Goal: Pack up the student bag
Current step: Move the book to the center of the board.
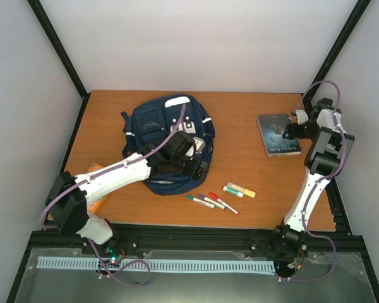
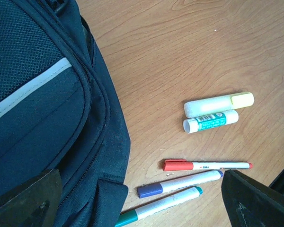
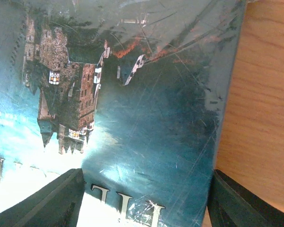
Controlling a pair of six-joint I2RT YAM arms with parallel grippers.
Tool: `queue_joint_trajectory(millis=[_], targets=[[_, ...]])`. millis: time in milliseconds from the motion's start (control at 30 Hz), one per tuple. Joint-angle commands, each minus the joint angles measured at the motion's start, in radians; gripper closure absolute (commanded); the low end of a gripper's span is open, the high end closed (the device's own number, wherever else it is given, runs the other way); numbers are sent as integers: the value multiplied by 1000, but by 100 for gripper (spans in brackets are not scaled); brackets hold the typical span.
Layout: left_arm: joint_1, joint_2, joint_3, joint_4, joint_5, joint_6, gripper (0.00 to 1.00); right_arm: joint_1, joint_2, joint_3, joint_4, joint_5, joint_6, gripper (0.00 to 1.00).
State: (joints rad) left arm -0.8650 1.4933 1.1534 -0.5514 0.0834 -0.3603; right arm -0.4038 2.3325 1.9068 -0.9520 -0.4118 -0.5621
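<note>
The student bag (image 1: 158, 129) is a navy backpack with white stripes, lying flat at the middle left of the table. Its lower right edge fills the left of the left wrist view (image 2: 42, 118). My left gripper (image 1: 192, 151) hovers over the bag's right side, open and empty (image 2: 142, 208). Its fingers (image 2: 255, 201) stand wide apart above the bag's edge and the pens. My right gripper (image 1: 289, 130) is open just above a dark teal book (image 1: 278, 136). In the right wrist view the book cover (image 3: 146, 118) lies between the spread fingers (image 3: 246, 203).
Three marker pens, red (image 2: 206, 165), blue (image 2: 180, 183) and green (image 2: 158, 207), lie right of the bag. A yellow-capped glue stick (image 2: 218, 103) and a green-labelled one (image 2: 210, 121) lie beyond them. An orange item (image 1: 98, 203) shows under the left arm.
</note>
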Motion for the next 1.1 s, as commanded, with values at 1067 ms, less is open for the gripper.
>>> queue_joint_trajectory(millis=[1067], targets=[[-2,11,-50,99,-17,-33,6,442,-580,-631,245,172,-157,24]])
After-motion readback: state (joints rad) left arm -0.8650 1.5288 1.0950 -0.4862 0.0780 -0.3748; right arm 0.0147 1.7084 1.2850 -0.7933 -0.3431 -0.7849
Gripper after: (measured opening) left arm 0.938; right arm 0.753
